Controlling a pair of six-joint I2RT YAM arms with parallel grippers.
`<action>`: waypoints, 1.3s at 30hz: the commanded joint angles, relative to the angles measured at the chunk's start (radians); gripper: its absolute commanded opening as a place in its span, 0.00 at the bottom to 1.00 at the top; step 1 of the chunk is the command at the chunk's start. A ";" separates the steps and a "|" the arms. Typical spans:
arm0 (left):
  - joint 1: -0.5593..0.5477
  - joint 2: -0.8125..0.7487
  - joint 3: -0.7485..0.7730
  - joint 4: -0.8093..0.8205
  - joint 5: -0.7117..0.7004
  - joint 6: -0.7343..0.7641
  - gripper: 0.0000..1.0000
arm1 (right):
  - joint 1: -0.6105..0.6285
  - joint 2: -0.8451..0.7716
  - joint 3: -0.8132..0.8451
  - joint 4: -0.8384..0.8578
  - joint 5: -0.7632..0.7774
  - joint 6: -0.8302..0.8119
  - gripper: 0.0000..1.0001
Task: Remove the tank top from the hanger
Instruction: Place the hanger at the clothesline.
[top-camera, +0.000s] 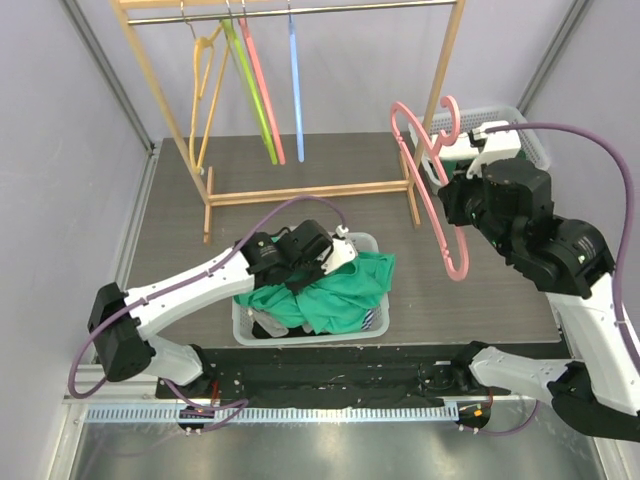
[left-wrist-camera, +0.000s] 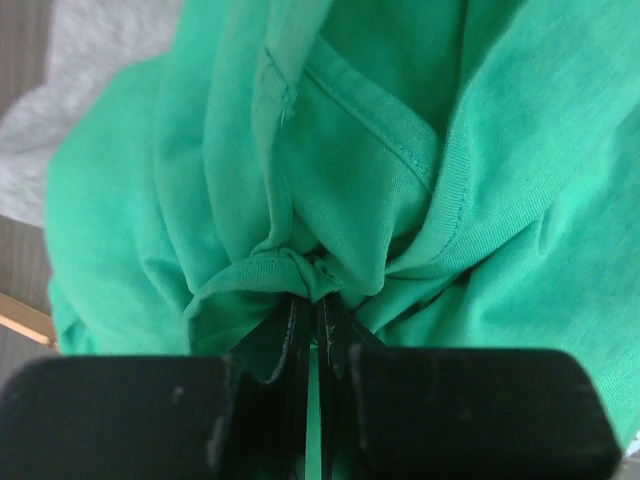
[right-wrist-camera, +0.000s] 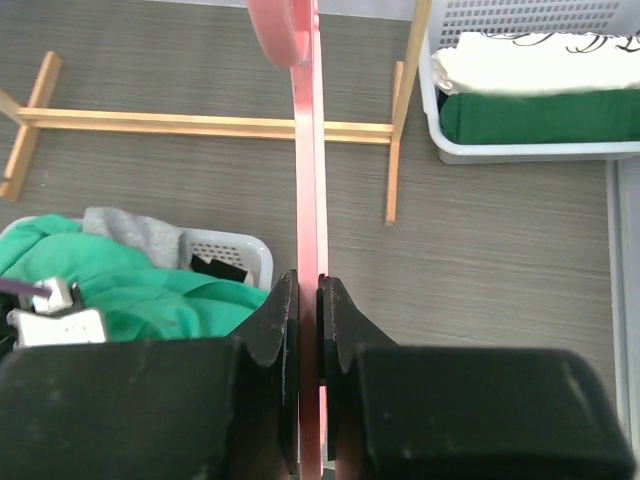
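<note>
Hanger (right-wrist-camera: 308, 170) aloft, long axis steeply tilted, right jaws pinching it; left jaws pinching bunched tank top (left-wrist-camera: 380, 180).

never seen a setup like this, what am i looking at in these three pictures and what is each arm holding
These are two robot arms bolted at the near edge of a table. The wide picture comes from a fixed camera above and behind them. The other two come from small cameras on each wrist, looking along the jaws. The left arm has its jaws shut on a green tank top, bunched on top of a white basket of clothes. The right arm holds a pink hanger in shut jaws, up in the air and bare. Further back stand a wooden rack with coloured hangers and a second basket of folded clothes.
</note>
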 joint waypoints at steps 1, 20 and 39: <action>-0.002 -0.027 -0.101 0.046 0.017 0.015 0.01 | -0.004 0.068 0.063 0.040 0.074 0.004 0.01; -0.008 0.012 -0.059 -0.095 0.031 -0.007 1.00 | -0.034 0.289 0.430 0.009 -0.034 -0.065 0.01; -0.008 0.028 0.691 -0.603 0.066 -0.004 1.00 | -0.035 0.512 0.631 0.084 -0.100 -0.125 0.01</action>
